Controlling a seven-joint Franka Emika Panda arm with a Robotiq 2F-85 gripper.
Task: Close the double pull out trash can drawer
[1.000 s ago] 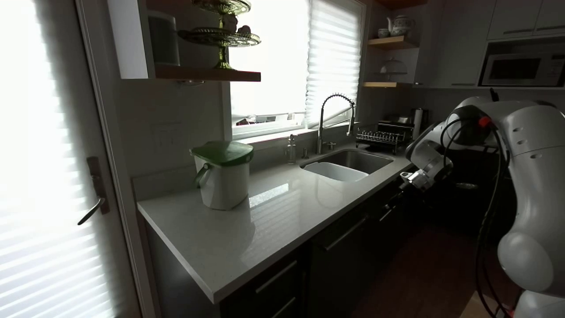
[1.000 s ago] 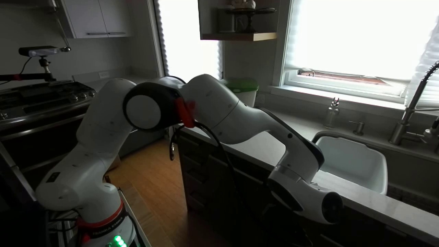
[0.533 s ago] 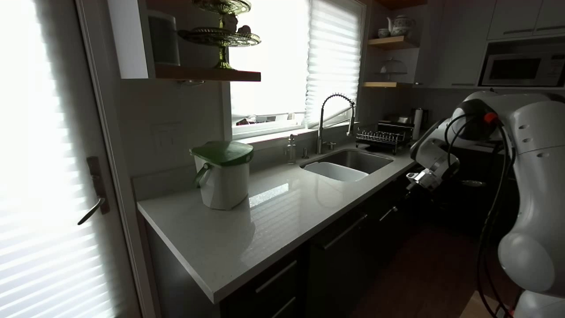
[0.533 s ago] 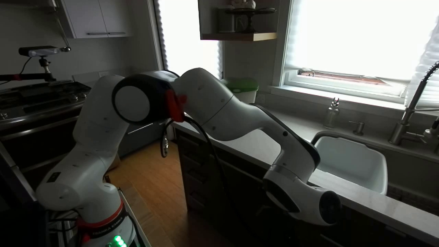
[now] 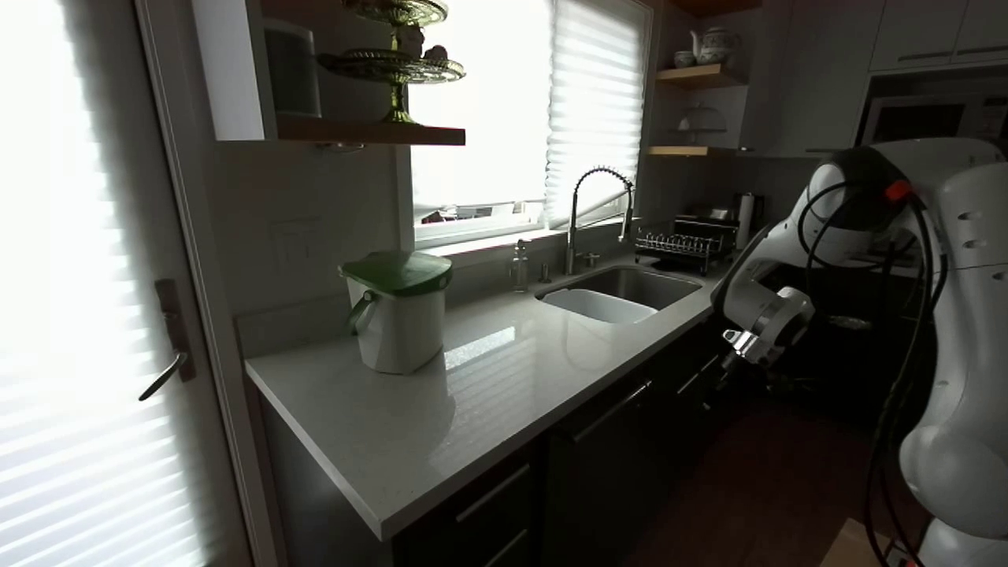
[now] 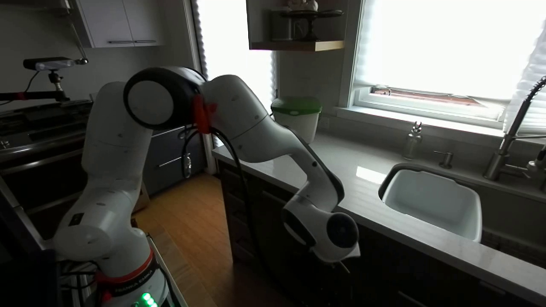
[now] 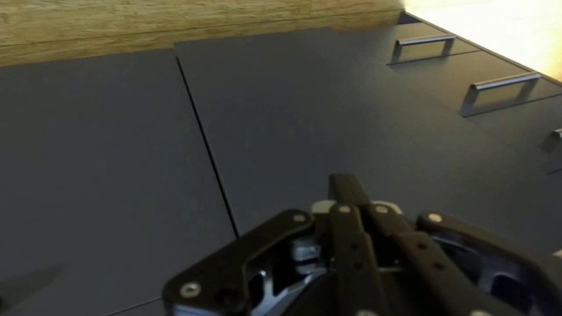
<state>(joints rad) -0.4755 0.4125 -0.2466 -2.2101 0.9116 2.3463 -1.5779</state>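
The trash drawer appears to be the wide dark front panel (image 5: 602, 480) under the counter, with a long bar handle (image 5: 613, 411). In the wrist view this wide panel (image 7: 303, 109) looks nearly flush with the dark panel beside it, with a thin seam between them. No bins show. My gripper (image 7: 347, 188) points at the wide panel, right of the seam. Its fingertips are together with nothing between them; I cannot tell whether they touch the panel. In an exterior view the gripper (image 5: 718, 387) is small and dark in front of the cabinets. In another exterior view the arm hides it.
The counter (image 5: 488, 394) overhangs the cabinets and carries a green-lidded white bin (image 5: 398, 323). A sink with a white tub (image 5: 602, 307) lies behind the counter edge. Bar handles (image 7: 505, 82) of a drawer stack stick out at the right. Wooden floor (image 7: 131, 22) borders the panels.
The hand has drawn back and moved sideways along the cabinets, with the elbow raised. The wide panel's handle has shifted slightly inward toward the cabinet. The gripper is slightly lower.
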